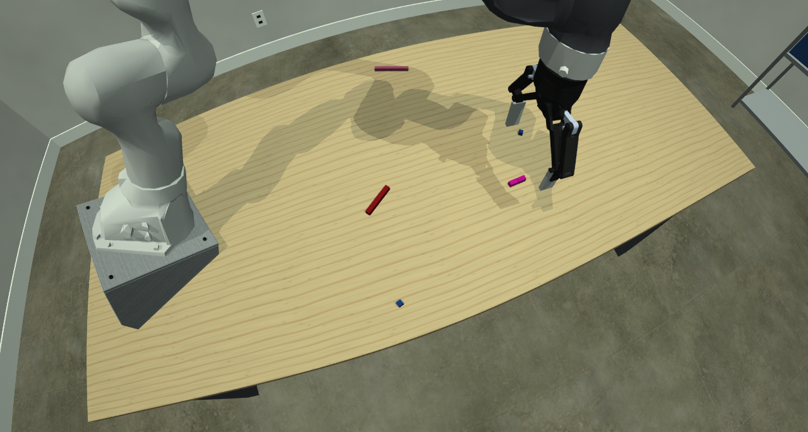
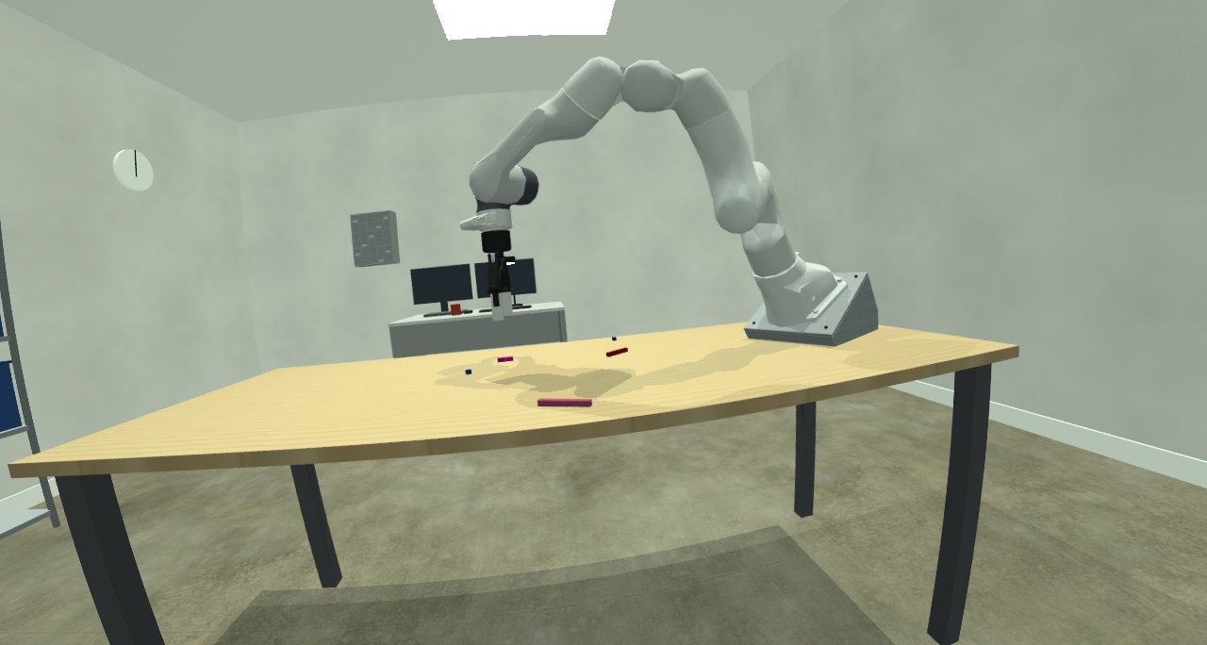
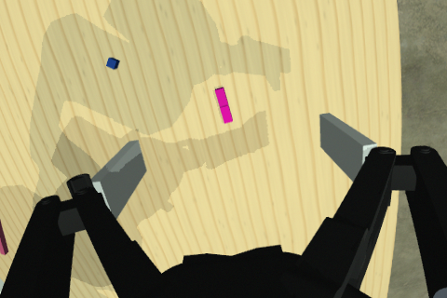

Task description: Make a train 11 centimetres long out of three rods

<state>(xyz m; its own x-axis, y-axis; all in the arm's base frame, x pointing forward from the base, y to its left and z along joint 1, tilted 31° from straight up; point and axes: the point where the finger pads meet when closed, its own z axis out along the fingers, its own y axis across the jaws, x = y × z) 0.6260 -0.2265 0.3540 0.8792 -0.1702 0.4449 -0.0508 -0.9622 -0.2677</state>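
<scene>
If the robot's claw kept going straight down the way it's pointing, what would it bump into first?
Probably the bare wooden table. The open, empty gripper points down with the magenta rod near its line, but depth is unclear.

Two blue rods (image 1: 399, 302) (image 1: 520, 132), one magenta rod (image 1: 516, 180), one red rod (image 1: 377, 199), one pink rod (image 1: 391, 68).

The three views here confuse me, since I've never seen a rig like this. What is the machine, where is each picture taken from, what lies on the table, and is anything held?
The machine is one pale jointed arm bolted to a grey base on a wooden table. One picture looks down from above, one looks across the room from the side, and one looks from the wrist past the tool. On the table lie a pink rod, a red rod, a magenta rod and two small blue rods, all apart from one another. The tool hangs above the magenta rod with its fingers spread wide. It holds nothing.
</scene>
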